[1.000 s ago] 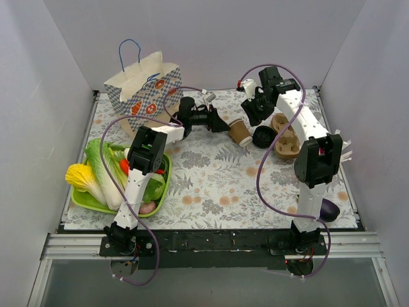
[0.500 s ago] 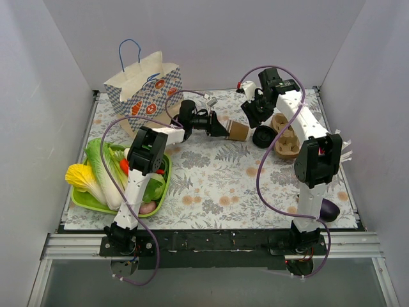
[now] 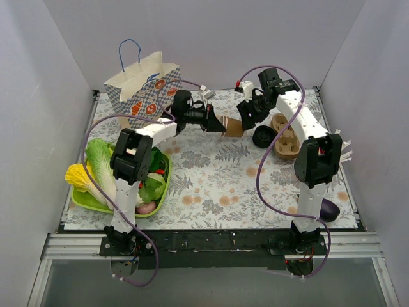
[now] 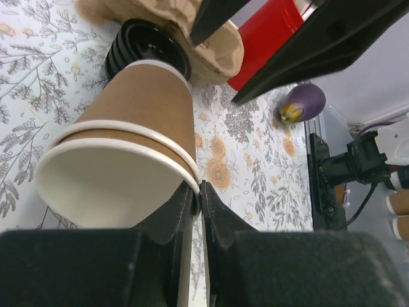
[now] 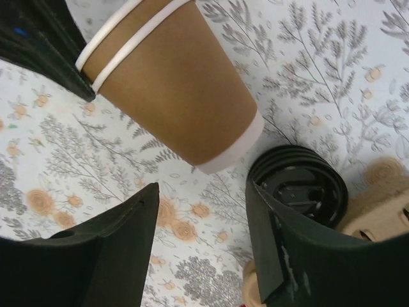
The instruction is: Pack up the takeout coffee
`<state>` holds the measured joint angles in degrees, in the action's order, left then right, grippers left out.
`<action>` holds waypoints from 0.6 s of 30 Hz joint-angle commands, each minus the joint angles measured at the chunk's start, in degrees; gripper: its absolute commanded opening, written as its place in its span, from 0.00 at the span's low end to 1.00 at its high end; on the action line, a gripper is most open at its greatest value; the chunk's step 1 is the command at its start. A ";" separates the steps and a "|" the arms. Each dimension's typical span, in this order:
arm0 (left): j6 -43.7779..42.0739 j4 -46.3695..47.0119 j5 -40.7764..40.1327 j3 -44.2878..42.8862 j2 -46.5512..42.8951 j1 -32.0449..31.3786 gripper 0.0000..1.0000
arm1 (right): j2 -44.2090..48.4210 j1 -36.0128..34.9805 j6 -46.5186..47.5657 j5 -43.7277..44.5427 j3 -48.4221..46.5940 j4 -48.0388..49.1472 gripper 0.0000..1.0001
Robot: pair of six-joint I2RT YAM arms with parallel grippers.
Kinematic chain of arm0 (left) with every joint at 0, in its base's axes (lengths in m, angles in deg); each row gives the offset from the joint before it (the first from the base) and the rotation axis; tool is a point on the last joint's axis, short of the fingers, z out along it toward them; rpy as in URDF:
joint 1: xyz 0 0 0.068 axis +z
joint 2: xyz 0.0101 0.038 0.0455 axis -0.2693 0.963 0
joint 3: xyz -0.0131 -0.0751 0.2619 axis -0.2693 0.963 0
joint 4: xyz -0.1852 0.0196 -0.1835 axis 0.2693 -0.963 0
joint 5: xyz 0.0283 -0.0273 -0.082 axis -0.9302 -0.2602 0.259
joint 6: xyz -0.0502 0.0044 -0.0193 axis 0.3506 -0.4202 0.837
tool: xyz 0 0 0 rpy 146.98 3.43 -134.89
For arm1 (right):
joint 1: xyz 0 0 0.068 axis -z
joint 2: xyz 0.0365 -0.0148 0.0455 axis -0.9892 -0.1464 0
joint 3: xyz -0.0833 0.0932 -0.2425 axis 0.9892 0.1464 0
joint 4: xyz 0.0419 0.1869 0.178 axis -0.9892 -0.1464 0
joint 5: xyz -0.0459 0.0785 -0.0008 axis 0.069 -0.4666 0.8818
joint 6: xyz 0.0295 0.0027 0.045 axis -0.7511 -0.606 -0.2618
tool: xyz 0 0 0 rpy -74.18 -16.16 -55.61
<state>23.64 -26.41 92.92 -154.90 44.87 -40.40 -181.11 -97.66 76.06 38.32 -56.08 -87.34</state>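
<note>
The takeout coffee cup (image 3: 233, 126) is tan kraft paper with a white inside and shows two white rim rings. It lies tilted, mouth toward my left gripper (image 3: 221, 125). In the left wrist view that gripper (image 4: 198, 189) is shut on the rim of the cup (image 4: 128, 128), one finger inside and one outside. The black lid (image 3: 262, 136) lies on the mat just right of the cup's base, off the cup; it also shows in the left wrist view (image 4: 146, 52) and the right wrist view (image 5: 300, 188). My right gripper (image 3: 246, 115) is open and empty above the cup's base (image 5: 172, 83).
The brown cardboard carrier (image 3: 285, 137) sits right of the lid. A patterned paper bag (image 3: 144, 89) stands at the back left. A green tray (image 3: 83, 199) of vegetables is at the front left. A purple eggplant (image 3: 328, 208) lies at the front right. A red cup (image 4: 271, 35) stands beyond the carrier.
My left gripper shut on the cup's rim. The left arm's elbow swung left. My right gripper shifted slightly left.
</note>
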 commanded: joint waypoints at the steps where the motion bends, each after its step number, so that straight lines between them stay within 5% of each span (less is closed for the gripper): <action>1: -13.68 -21.70 -6.98 -2.40 -12.56 -0.19 0.00 | -0.37 0.26 -6.84 -10.77 0.35 4.01 0.74; 4: -19.65 -30.93 -13.83 -1.70 -16.43 -0.27 0.00 | -2.57 0.25 -14.66 -16.13 -0.96 8.58 0.90; 10: -28.19 -47.98 -31.76 -5.03 -18.04 -0.71 0.00 | -7.84 0.08 -26.10 -28.79 -1.41 16.67 0.92; 18: -36.37 -80.04 -41.36 -30.87 -6.71 -1.33 0.00 | -13.56 -0.36 -36.64 -39.52 -0.45 25.01 0.92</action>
<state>-7.09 -86.25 58.49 -176.72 35.12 -41.14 -194.40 -97.72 47.41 7.09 -56.28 -69.48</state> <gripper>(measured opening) 0.064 0.917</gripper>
